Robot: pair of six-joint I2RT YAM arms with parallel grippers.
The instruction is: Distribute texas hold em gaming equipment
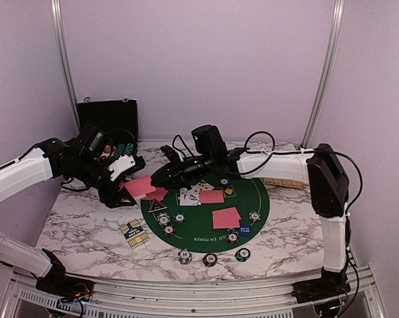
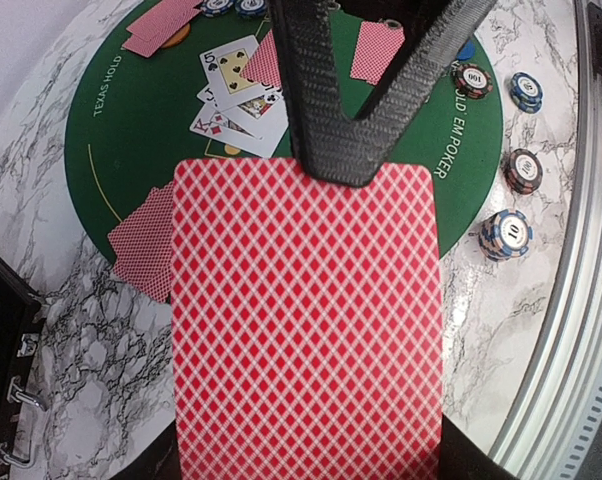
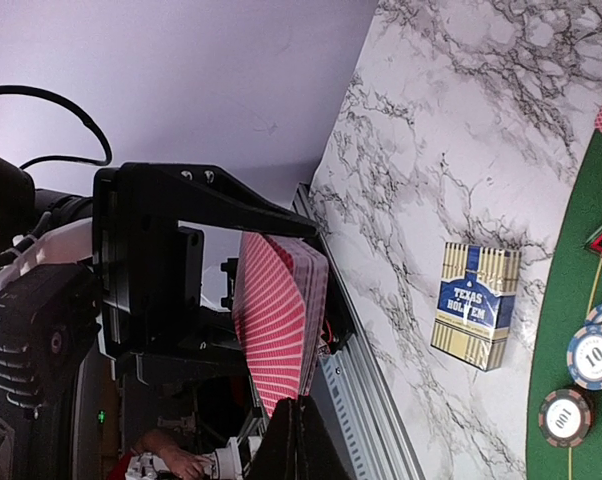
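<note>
My left gripper (image 1: 133, 189) is shut on a deck of red-backed playing cards (image 1: 141, 187), held above the mat's left edge; the deck fills the left wrist view (image 2: 306, 320). My right gripper (image 1: 158, 177) reaches across and its fingers (image 2: 326, 150) are pinched shut on the far edge of the top card; in the right wrist view (image 3: 303, 435) they close on that card's end (image 3: 276, 320). Face-down cards (image 1: 227, 217) and face-up cards (image 1: 189, 194) lie on the green felt mat (image 1: 199, 230). Striped chips (image 1: 185, 256) sit along its near edge.
A blue and gold card box (image 1: 132, 232) lies left of the mat on the marble table (image 1: 87, 225). A black hinged case (image 1: 109, 119) stands open at the back left. A tan tray (image 1: 279, 180) is behind the right arm. A black triangular button (image 1: 158, 208) is on the mat.
</note>
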